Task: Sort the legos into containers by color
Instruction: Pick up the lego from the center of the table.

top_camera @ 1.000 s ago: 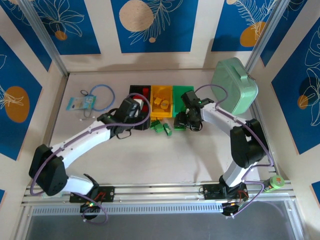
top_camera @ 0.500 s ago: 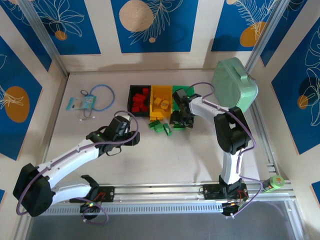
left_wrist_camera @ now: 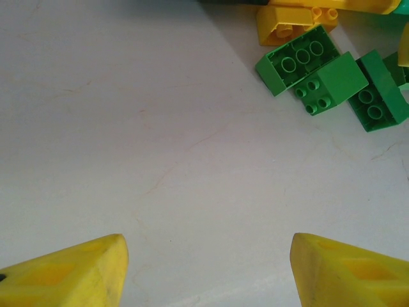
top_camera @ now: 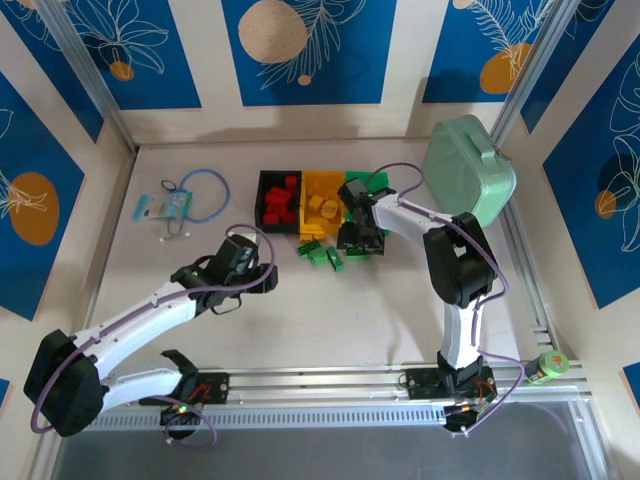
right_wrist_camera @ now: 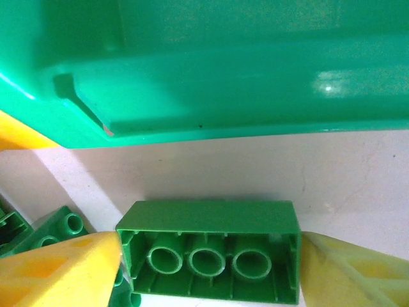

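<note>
On the pale tabletop (top_camera: pixel 330 310) — blue-panelled walls (top_camera: pixel 340 70) — left jaws gape empty, right jaws straddle a green lego (right_wrist_camera: pixel 208 252).

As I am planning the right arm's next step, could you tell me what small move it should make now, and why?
Probably close the right tool on the green brick: its fingers sit at the brick's two ends, though a firm grip is not evident, and the green bin stands just beyond.
</note>
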You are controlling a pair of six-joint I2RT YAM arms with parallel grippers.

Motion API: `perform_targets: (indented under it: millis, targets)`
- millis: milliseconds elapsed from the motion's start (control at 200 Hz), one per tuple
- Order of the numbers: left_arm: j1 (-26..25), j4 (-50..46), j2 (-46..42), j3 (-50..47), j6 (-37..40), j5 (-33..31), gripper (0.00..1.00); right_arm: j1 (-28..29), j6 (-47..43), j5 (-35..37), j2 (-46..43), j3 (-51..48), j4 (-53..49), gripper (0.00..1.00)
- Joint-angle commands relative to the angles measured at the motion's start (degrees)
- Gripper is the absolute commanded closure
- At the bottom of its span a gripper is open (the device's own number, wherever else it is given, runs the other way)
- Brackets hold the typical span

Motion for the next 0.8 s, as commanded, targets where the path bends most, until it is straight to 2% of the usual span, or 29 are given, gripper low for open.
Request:
perform_targets:
  millis: [0,145,315,495,615,795]
  targets:
    - [0.0,0.8,0.0,-0.1,-0.3,-0.5,0.33,0.7,0.0,1.5,3.7,-1.8,-3.0,0.25]
    - [0.0,1.0,-0.2,-0.2,-0.5,-0.4,0.33,0.9,0.6,-0.7,2.9,-3.3,-1.6,0.24]
    - [-0.1,0.9,-0.1,0.0,-0.2,-0.8,0.33,1.0,1.2,-0.5,1.4,-3.9,-1.4,0.30]
    - [0.0,1.2,0.1,0.0,-0.4,-1.0,0.33,1.4,1.1,0.2,-0.7,-3.7,-2.8,0.40]
    - [-0.1,1.4,0.1,0.1,-0.3,-0.9,0.33,2.0,1.5,1.4,-3.1,-4.1,-3.8,0.54]
    - [-0.1,1.3,0.1,0.2,0.0,-1.2,0.35,2.9,1.7,2.7,-7.0,-4.1,-5.4,0.65]
